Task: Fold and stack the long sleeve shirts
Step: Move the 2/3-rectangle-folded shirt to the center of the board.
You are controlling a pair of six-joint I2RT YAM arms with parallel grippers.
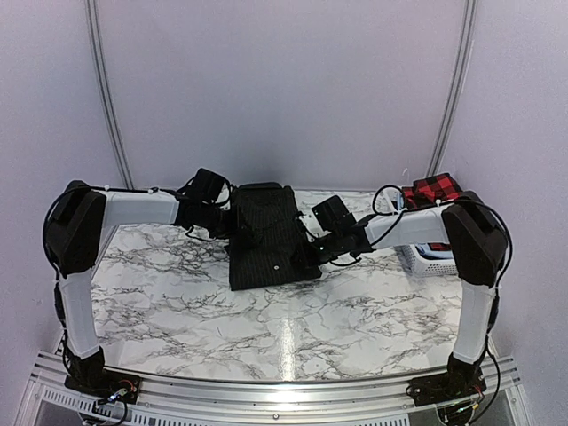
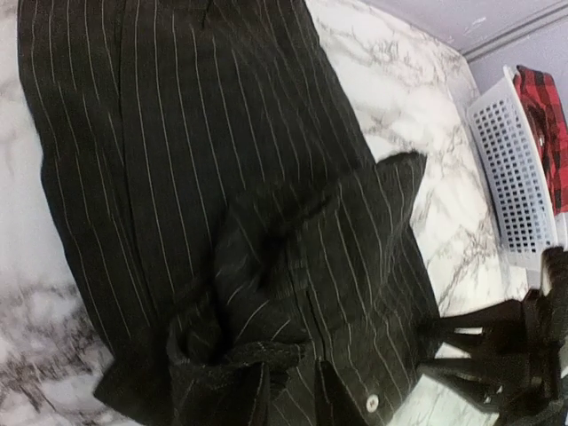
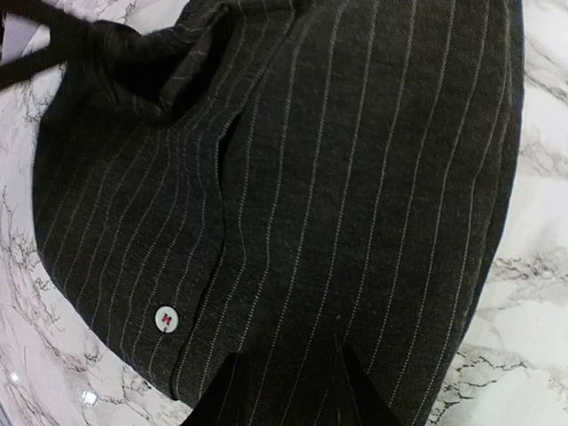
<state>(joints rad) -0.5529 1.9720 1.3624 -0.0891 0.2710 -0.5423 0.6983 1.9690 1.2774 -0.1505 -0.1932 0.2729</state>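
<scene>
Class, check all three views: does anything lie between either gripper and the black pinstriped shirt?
Nothing visible does. The left gripper and right gripper sit at opposite edges of the black pinstriped shirt.

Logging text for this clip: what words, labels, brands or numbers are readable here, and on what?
None readable.
The black pinstriped shirt shows only stripes and a pale button.
The red checked shirt and the white basket show no lettering.

The black pinstriped shirt [image 1: 264, 238] is lying folded, well left of the white basket [image 1: 426, 257]; the red-checked shirt [image 1: 432, 190] is sitting in it.
</scene>
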